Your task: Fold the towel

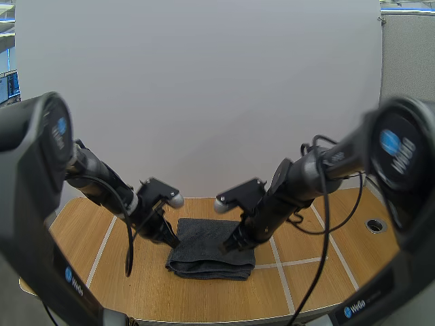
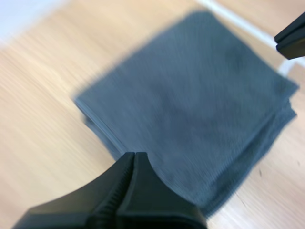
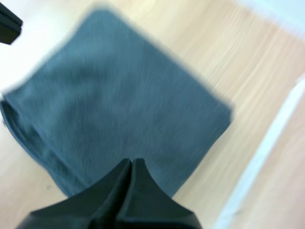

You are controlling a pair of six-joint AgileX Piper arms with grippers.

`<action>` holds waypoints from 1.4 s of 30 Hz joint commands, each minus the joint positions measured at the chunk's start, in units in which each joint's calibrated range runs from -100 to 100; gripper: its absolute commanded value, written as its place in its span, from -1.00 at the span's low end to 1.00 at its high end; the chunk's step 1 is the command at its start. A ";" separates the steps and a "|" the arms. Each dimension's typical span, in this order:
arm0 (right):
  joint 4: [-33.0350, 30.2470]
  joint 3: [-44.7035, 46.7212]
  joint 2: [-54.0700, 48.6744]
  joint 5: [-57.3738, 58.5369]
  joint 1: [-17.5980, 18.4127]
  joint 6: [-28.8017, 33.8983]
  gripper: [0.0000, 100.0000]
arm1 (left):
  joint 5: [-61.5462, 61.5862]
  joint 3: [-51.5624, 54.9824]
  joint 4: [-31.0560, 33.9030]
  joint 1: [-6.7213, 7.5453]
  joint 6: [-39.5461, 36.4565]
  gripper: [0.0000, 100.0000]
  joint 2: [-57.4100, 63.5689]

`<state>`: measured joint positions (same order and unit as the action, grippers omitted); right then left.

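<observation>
From above, you cannot tell whether the left gripper or the right gripper touches the towel, since each covers the side edge beneath it. In each wrist view the other arm's gripper is cut off beside the towel's far corner, and the towel's stacked layers are too blurred to count.

The high view is looking forward and down over the table from behind. Both wrist views are staring closely down at its lower-centre towel.
</observation>
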<state>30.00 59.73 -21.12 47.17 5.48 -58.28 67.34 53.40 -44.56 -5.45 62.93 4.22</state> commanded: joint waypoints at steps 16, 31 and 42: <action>-4.13 -14.90 9.29 -6.24 -3.48 5.55 -1.00 | -4.67 -18.96 -2.72 0.77 -2.28 -1.00 -8.40; 0.31 -16.53 14.25 -3.65 -3.66 2.01 -1.00 | -14.35 -18.83 1.82 5.93 -6.16 -1.00 -14.08; 4.51 -16.53 22.18 -8.35 -3.66 -2.16 -1.00 | -19.36 -18.70 1.90 5.93 -6.07 -1.00 -20.00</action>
<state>30.72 43.57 -2.84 42.56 2.01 -56.31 52.22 34.92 -42.97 0.25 57.35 -12.16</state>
